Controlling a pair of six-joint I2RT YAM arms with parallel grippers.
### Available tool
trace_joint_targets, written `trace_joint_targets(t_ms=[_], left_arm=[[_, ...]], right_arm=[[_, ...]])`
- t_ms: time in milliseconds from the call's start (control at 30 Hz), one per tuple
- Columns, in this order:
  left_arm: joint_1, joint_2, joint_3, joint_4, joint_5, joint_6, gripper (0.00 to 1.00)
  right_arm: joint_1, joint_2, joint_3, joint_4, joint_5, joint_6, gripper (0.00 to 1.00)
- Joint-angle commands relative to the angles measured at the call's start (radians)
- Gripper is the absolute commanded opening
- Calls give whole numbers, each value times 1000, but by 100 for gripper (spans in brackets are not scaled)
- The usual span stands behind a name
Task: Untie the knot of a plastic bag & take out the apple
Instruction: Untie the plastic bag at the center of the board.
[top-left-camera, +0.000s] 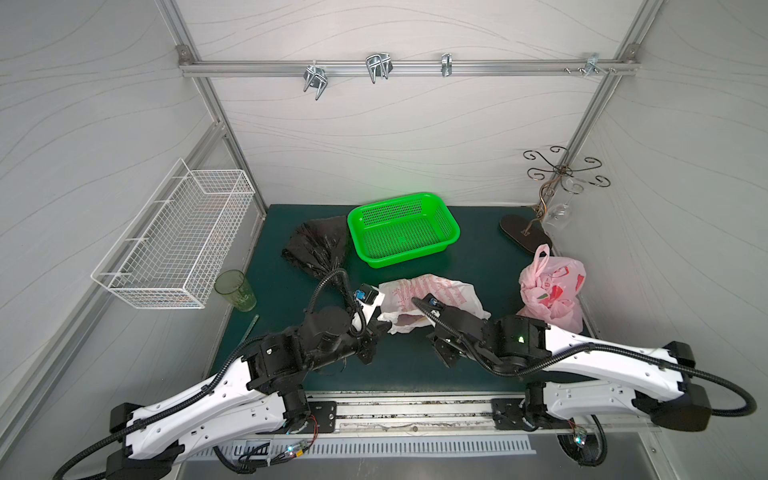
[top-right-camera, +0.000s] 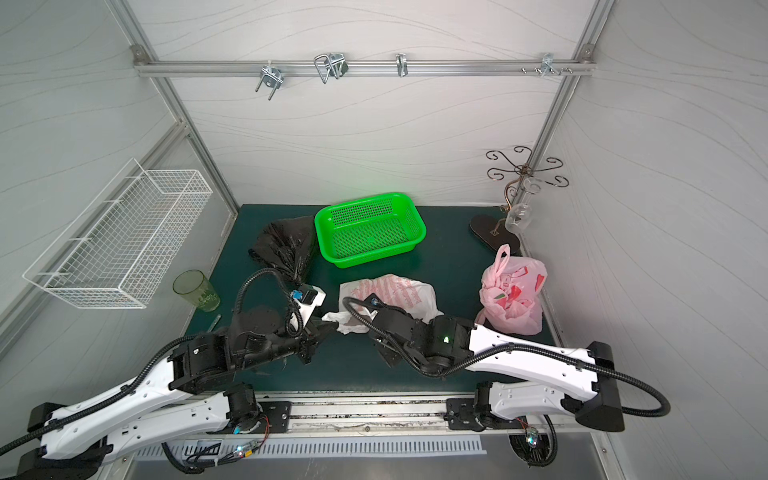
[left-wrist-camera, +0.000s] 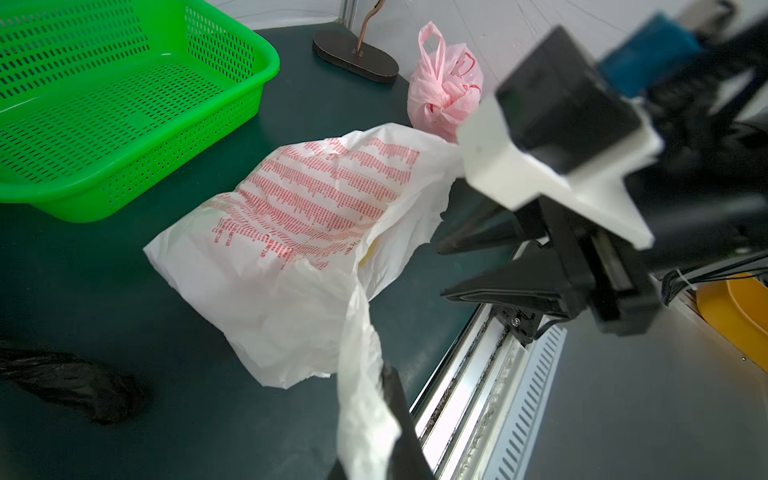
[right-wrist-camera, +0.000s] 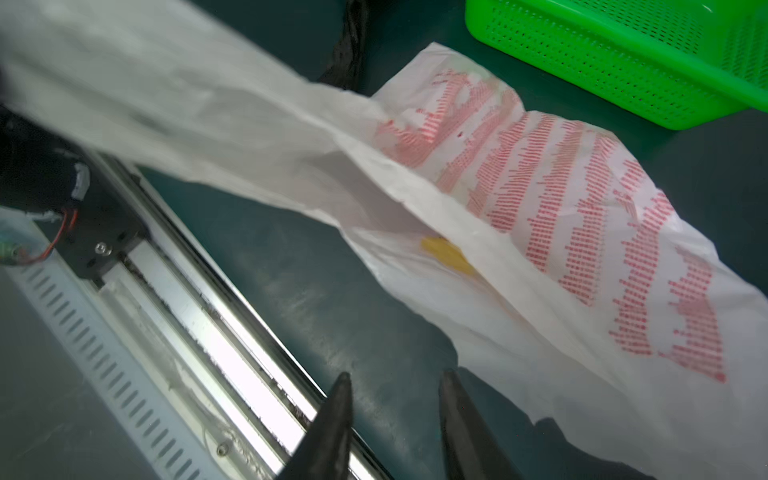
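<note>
Both top views: bright, even, diffuse light; soft shadows only. Wide-angle bowing at pic edges. Tint from green basket (top-left-camera: 407, 254) on back wall (top-left-camera: 374, 137). Wrist views: near strip of white bag (right-wrist-camera: 124, 83) blurred; glare on rail (right-wrist-camera: 232, 332) along tabletop (right-wrist-camera: 291, 291) front edge.

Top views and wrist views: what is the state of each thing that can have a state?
white bag: untied, mouth open, lying on its side.
pink bag: knotted, standing.
black bag: lying crumpled.
green basket: upright, nothing inside.
cup: upright.
wine glass: hanging upside down.
left pincer: shut on a strip of the white bag.
right pincer: open, holding nothing.
</note>
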Motion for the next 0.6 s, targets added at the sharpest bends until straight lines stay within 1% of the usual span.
trace_joint_targets(t_ms=[0, 133, 233, 267, 300, 333, 367, 400, 433, 500, 567], left_arm=[[-5, -4, -9, 27, 29, 7, 0], [-5, -14, -33, 32, 63, -16, 0], [-6, -25, -55, 57, 98, -36, 1], [-10, -28, -46, 48, 95, -35, 11], [-10, -28, -29, 29, 84, -29, 23], [-10, -29, 4, -9, 54, -15, 40], [-10, -26, 48, -63, 15, 3, 55], [-10, -23, 91, -109, -16, 17, 64], [-10, -17, 148, -158, -38, 40, 70], [-10, 9, 257, -226, -68, 78, 72], [-10, 67, 391, -279, -93, 112, 71]], right_arm=[[-56, -6, 0, 46, -24, -48, 42], [-121, -4, 12, 43, -91, -75, 42], [-123, -19, -2, 58, -146, -56, 42], [-125, -25, -12, 59, -158, -40, 43], [-126, -31, -20, 58, -163, -24, 42], [-125, -39, -30, 54, -165, -5, 42], [-126, -51, -39, 51, -166, 10, 42], [-126, -66, -46, 50, -166, 22, 42], [-126, -85, -58, 49, -166, 31, 42], [-132, -119, -73, 44, -165, 41, 42], [-144, -147, -81, 28, -167, 45, 42]])
